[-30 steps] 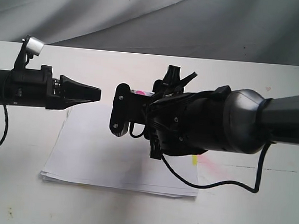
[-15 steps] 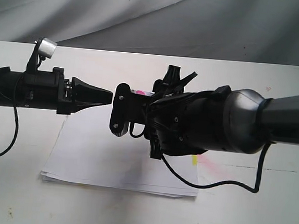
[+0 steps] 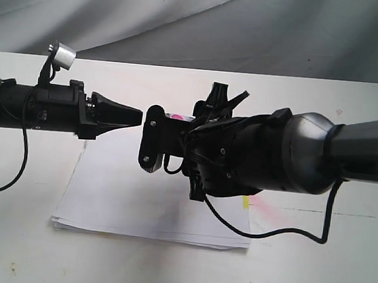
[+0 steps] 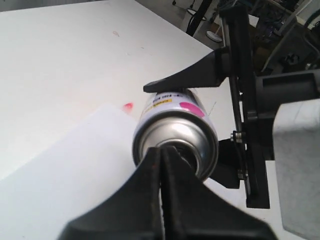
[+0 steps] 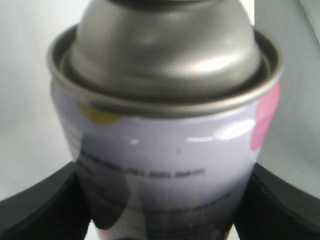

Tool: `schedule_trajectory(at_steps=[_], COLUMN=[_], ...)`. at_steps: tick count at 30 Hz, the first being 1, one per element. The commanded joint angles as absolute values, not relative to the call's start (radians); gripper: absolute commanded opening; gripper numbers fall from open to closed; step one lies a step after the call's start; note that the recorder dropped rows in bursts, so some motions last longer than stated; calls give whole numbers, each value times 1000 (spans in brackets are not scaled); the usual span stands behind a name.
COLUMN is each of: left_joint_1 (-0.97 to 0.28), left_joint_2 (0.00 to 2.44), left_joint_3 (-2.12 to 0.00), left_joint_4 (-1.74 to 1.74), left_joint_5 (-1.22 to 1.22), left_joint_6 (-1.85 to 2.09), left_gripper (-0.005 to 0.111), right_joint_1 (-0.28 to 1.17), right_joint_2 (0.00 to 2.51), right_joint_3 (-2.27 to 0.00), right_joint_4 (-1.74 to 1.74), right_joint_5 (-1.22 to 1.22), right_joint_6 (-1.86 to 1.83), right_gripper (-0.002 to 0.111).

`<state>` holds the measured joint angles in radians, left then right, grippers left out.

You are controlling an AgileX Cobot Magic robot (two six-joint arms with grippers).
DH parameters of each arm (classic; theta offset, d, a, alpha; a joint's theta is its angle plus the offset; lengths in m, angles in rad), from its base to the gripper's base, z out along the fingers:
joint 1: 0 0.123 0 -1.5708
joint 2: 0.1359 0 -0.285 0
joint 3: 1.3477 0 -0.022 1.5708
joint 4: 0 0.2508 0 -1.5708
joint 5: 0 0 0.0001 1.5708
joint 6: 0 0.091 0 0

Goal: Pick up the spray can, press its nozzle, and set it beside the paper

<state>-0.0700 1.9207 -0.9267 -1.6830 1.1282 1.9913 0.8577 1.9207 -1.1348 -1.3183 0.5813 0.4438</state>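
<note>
My right gripper (image 3: 158,131) holds the spray can (image 4: 176,116) on its side above the paper (image 3: 124,195), silver dome toward the left arm. The can fills the right wrist view (image 5: 165,150), with a black finger (image 5: 40,202) on each flank. In the exterior view only a pink spot of the label (image 3: 176,116) shows past the gripper. My left gripper (image 4: 161,153) is shut and empty, its tips lying over the dome's centre. The black nozzle (image 4: 187,155) is mostly hidden behind them, so I cannot tell if they touch. The paper's yellow tab (image 3: 246,201) peeks out under the right arm.
A white table (image 3: 337,260) carries the paper, with a faint pink stain (image 3: 269,211) right of the tab. Grey cloth (image 3: 186,22) hangs behind the table. A black cable (image 3: 260,232) sags from the right arm over the paper's corner.
The left gripper has moved right, shut, from a gap away to just in front of the can's top. The right arm and the can have stayed still.
</note>
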Motion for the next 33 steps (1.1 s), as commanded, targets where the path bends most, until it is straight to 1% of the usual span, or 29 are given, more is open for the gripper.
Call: schedule_trajectory(at_steps=[1, 18, 28, 33], left_joint_1=[-75, -75, -174, -179], left_joint_2=[1921, 1921, 1960, 1960], left_joint_3=[-959, -959, -959, -959], left_joint_4=[-1663, -1641, -1643, -1669], left_joint_5=[1124, 1121, 1052, 1050], left_joint_6=[1967, 1967, 1984, 1995], left_gripper=[0, 0, 0, 0], right_joint_1=[858, 858, 858, 858], right_joint_2=[1902, 1902, 1902, 1902], right_joint_3=[-1137, -1137, -1137, -1137], right_joint_4=[-1346, -1346, -1346, -1346], right_joint_5=[589, 589, 589, 587], right_joint_6=[449, 447, 447, 447], right_gripper=[0, 0, 0, 0])
